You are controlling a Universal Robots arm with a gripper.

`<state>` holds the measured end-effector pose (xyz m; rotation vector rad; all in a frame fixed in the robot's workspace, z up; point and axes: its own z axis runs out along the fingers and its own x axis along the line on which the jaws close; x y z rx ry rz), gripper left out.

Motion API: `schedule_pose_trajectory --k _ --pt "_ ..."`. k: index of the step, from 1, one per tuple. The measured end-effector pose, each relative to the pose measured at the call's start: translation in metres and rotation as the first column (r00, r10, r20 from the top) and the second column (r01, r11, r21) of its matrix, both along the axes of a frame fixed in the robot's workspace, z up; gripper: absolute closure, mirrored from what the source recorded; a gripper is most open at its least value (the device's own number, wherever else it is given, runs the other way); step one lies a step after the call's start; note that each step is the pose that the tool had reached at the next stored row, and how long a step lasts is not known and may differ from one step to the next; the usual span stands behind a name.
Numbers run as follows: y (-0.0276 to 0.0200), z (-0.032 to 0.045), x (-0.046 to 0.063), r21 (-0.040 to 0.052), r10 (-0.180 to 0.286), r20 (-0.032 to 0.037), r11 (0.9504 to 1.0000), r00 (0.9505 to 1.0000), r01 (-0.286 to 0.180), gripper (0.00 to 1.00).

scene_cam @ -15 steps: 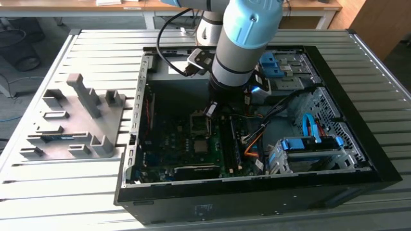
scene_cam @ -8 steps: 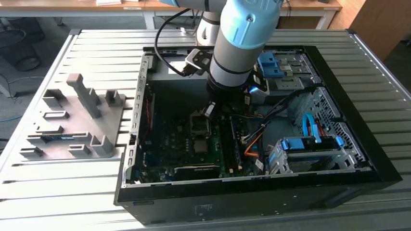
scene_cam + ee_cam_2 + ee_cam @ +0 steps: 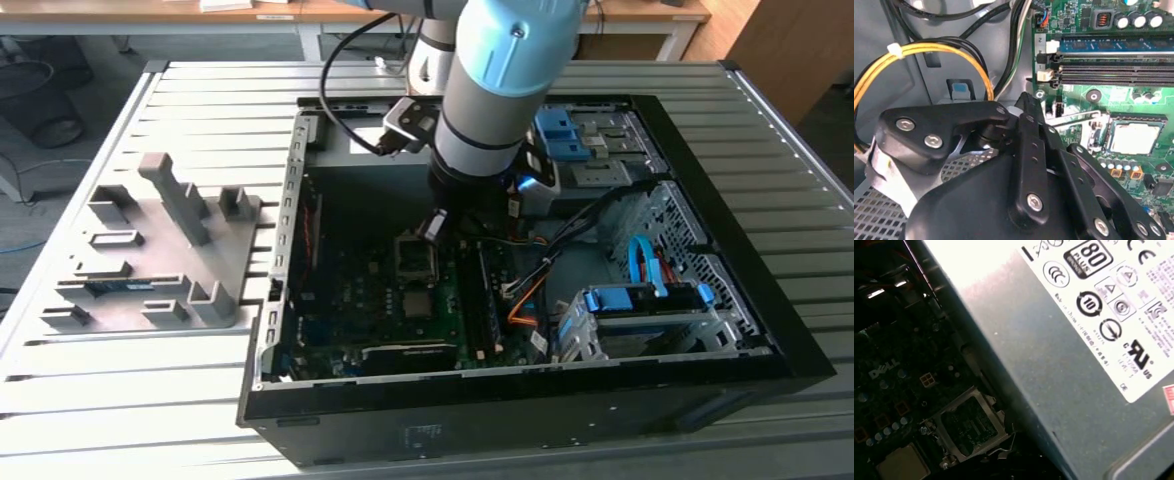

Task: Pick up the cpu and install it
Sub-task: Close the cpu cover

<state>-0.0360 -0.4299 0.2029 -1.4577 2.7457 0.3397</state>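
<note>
The cpu [image 3: 1132, 138] already sits in its socket on the green motherboard [image 3: 1089, 20], pale square top showing; it also appears in the first wrist view [image 3: 901, 464]. It lies just off to one side of the jaws [image 3: 1026, 102], near but not touching them. The socket's metal load frame [image 3: 969, 427] is swung open beside the chip, so placing looks done and clamping down not yet; that is a judgement.

Jaws: black linkage bars fill the second wrist view and the tips are hidden, but they are fully shut and hold nothing.

The arm [image 3: 494, 90] reaches down into the open computer case [image 3: 694, 330], with the wrist low over the board. The grey power supply box [image 3: 1069, 375] is close alongside. Yellow cables [image 3: 929, 50] and memory slots [image 3: 1114, 65] are also near the jaws.

The case lies on a slatted grey tabletop [image 3: 200, 390], with a grey parts fixture [image 3: 160, 250] well apart from the jaws. Wooden desks stand behind.
</note>
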Motion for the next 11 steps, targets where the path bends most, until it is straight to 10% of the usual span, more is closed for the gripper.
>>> schedule_pose_trajectory --k 11 --pt "-0.0008 0.0061 -0.0049 0.0075 0.001 0.0084 1.0 1.0 -0.001 0.9"
